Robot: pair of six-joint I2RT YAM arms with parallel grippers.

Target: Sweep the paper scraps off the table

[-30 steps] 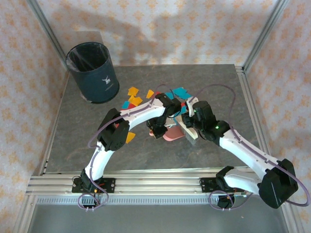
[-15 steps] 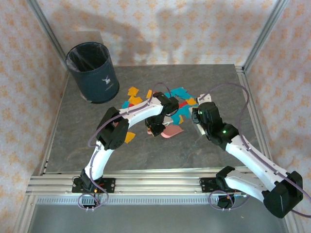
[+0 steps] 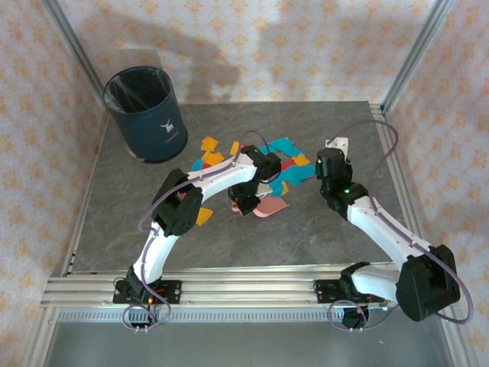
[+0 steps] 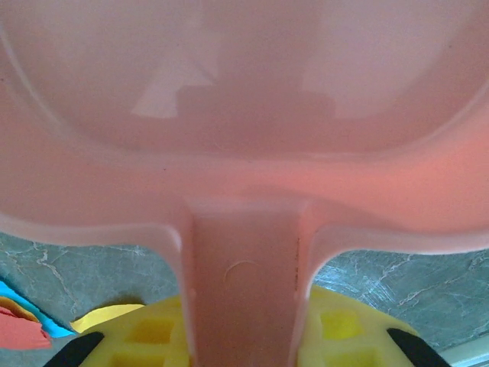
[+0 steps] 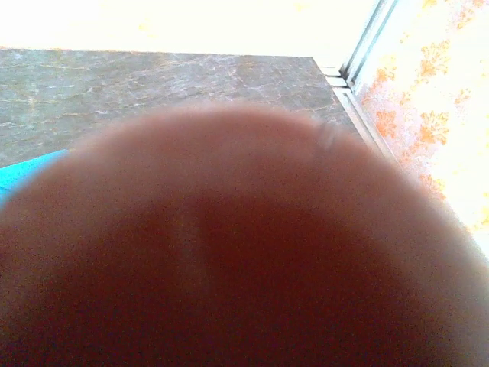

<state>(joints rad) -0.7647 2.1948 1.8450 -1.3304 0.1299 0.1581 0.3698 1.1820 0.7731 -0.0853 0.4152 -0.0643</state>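
Paper scraps (image 3: 284, 147) in red, orange-yellow and teal lie in a cluster at the back middle of the table (image 3: 114, 222), and one orange scrap (image 3: 204, 216) sits apart by the left arm. My left gripper (image 3: 247, 200) is shut on the handle (image 4: 244, 290) of the pink dustpan (image 3: 270, 206), whose mouth rests just in front of the cluster. In the left wrist view the pan (image 4: 244, 115) spreads above my yellow fingers (image 4: 348, 329). My right gripper (image 3: 332, 159) hovers right of the scraps, shut on a brush (image 3: 337, 144); a blurred reddish shape (image 5: 229, 260) blocks its wrist camera.
A dark blue waste bin (image 3: 145, 115) with a liner stands at the back left corner. Silver rails (image 3: 229, 290) edge the front, and another rail (image 3: 393, 176) runs along the right side close to the right arm. Patterned walls enclose the cell.
The right arm has swung the brush away from the dustpan, to the right and toward the back. The left arm and the dustpan have barely moved.
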